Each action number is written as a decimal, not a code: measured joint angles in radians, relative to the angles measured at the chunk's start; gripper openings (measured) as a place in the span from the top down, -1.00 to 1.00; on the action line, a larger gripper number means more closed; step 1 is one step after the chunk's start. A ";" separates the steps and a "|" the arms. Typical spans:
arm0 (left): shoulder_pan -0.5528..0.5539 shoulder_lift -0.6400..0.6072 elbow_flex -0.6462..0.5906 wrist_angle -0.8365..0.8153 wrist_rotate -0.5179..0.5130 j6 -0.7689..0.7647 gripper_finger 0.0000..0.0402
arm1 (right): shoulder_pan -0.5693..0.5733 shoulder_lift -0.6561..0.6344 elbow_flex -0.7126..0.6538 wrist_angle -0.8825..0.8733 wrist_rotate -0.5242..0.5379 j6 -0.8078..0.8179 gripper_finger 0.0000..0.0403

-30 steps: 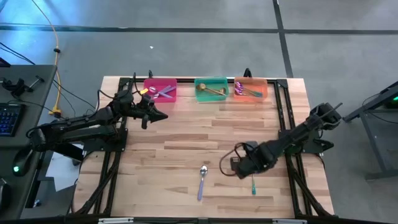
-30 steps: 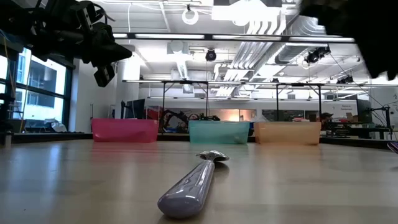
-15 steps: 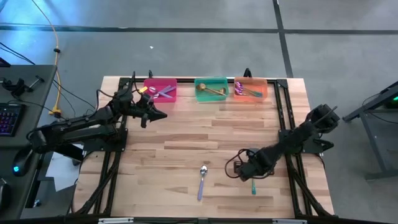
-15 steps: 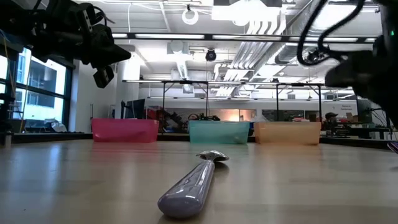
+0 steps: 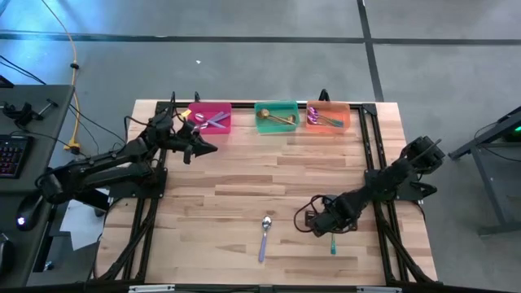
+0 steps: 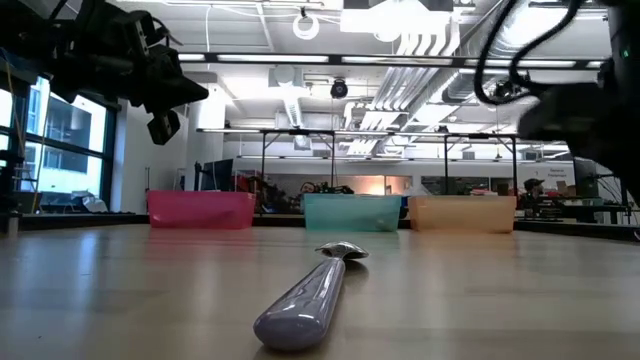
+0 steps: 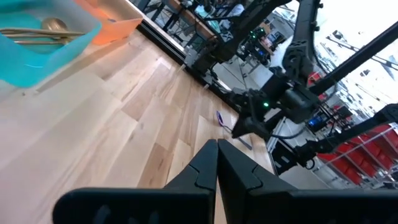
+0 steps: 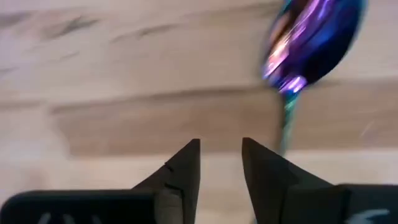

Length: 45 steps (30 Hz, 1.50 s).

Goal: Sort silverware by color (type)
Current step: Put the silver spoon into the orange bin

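Right claw (image 8: 221, 165) | held apart, low beside iridescent purple spoon (image 8: 314, 40) on surface (image 5: 244, 187) | left claw (image 7: 217, 163) pressed together near pink bin (image 5: 210, 119)

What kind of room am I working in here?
Likely a robotics lab or workshop: exposed ceiling ducts and strip lights, metal-framed workbenches behind the table, and a desk with a keyboard beside the rig.

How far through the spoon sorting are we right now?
Mostly done: spoons already lie in the pink bin, green bin and orange bin. In hand: the right hand is low over the iridescent spoon, fingers apart, nothing gripped yet. Left: that spoon and the silver-lavender spoon on the table. The left hand waits shut by the pink bin.
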 joint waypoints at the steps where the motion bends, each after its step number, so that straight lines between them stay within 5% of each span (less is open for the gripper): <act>1: 0.003 0.000 0.000 0.000 0.000 0.000 1.00 | 0.000 -0.001 0.017 -0.007 0.000 -0.003 0.47; 7: 0.018 0.000 0.000 -0.001 0.012 0.009 1.00 | 0.000 -0.002 0.075 -0.184 -0.044 -0.027 0.25; 12: 0.028 0.000 0.000 -0.021 0.024 0.013 1.00 | 0.000 -0.014 0.010 -0.114 -0.051 -0.042 0.21; 17: 0.031 0.000 0.000 -0.035 0.026 0.016 1.00 | 0.000 -0.023 -0.098 0.061 -0.059 -0.023 0.33; 24: 0.031 0.000 0.000 -0.047 0.025 0.016 1.00 | -0.018 -0.023 -0.121 0.077 -0.053 -0.053 0.74; 28: 0.031 0.000 0.000 -0.048 0.004 0.017 1.00 | -0.065 -0.021 -0.123 0.120 -0.064 -0.184 0.97; 38: 0.031 0.000 0.000 -0.050 -0.098 -0.013 1.00 | -0.337 -0.106 -0.129 0.202 0.060 -0.696 0.99; 45: 0.031 0.000 0.000 -0.048 -0.159 -0.054 1.00 | -0.625 -0.253 -0.126 0.179 0.036 -1.081 1.00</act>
